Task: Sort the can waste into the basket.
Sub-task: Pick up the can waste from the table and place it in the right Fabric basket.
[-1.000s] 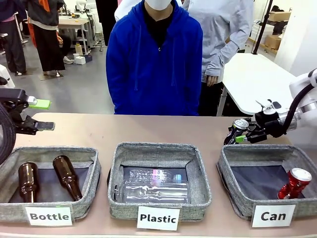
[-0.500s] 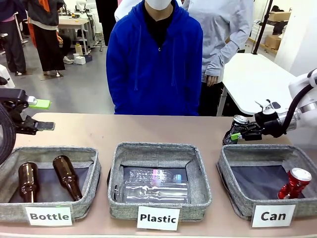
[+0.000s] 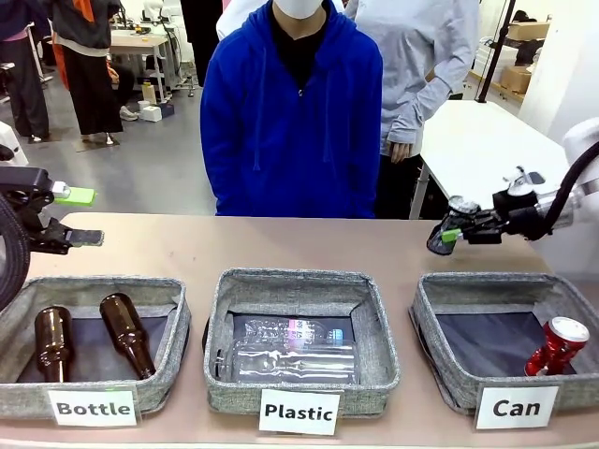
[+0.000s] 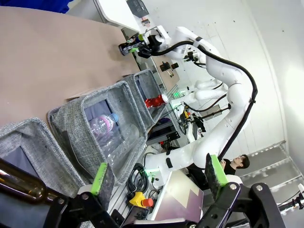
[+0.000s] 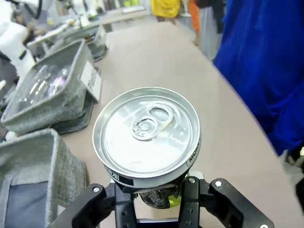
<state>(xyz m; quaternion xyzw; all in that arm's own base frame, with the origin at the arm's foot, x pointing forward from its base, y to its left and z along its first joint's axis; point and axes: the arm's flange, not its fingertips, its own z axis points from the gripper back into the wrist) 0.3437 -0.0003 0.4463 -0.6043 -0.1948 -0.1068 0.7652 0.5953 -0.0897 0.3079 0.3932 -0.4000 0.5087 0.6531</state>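
Observation:
My right gripper [image 3: 453, 234] is shut on the dark can [image 3: 442, 236], which hangs tilted above the table behind the basket [image 3: 468, 286] labelled "Can". The can's silver top [image 5: 147, 133] faces the right wrist camera, and my right gripper [image 5: 154, 199] clamps its dark body just below. A red can [image 3: 556, 344] lies inside the basket at its right side. My left gripper [image 3: 73, 217] hovers open at the far left with nothing between its fingers. In the left wrist view, that open left gripper [image 4: 156, 175] shows at the bottom, with the held dark can [image 4: 127, 47] far off.
The "Plastic" basket [image 3: 301, 281] in the middle holds clear bottles. Two brown bottles lie in the "Bottle" basket [image 3: 94, 285] on the left. A person in a blue hoodie [image 3: 295, 122] stands at the far edge. Bare tabletop [image 3: 281, 243] lies behind the baskets.
My right gripper has shut on the dark can and lifted it off the table, up and slightly to the right. The left arm has not moved.

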